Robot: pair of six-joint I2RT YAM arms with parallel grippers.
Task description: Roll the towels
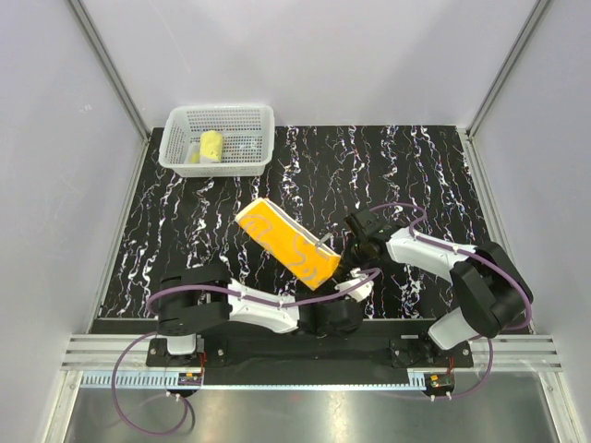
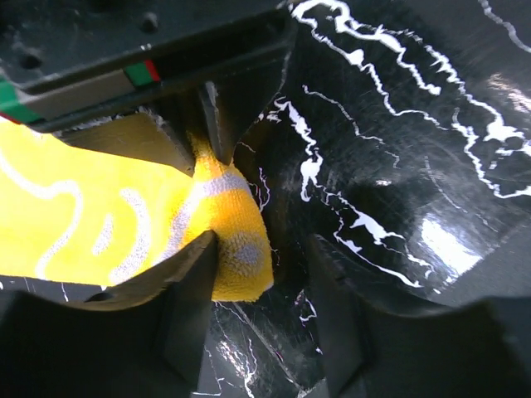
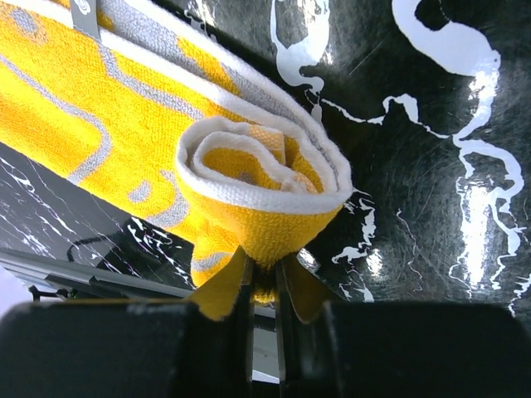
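Observation:
The orange towel (image 1: 282,242) lies slantwise in the middle of the mat, its near right end wound into a loose roll (image 3: 257,178) with a white edge. My right gripper (image 3: 265,282) is shut on the underside of that roll, pinching a fold of the cloth. My left gripper (image 2: 265,315) is open at the same end. The rolled tip of the orange towel (image 2: 236,249) rests against its left finger (image 2: 187,307), with a gap to the right finger (image 2: 340,315). The pale yellow towel (image 1: 211,146) lies rolled in the basket.
A white mesh basket (image 1: 249,118) stands at the mat's back left corner. Both arms meet at the near right end of the towel, close together. Grey walls enclose the black marbled mat (image 1: 406,166) on three sides.

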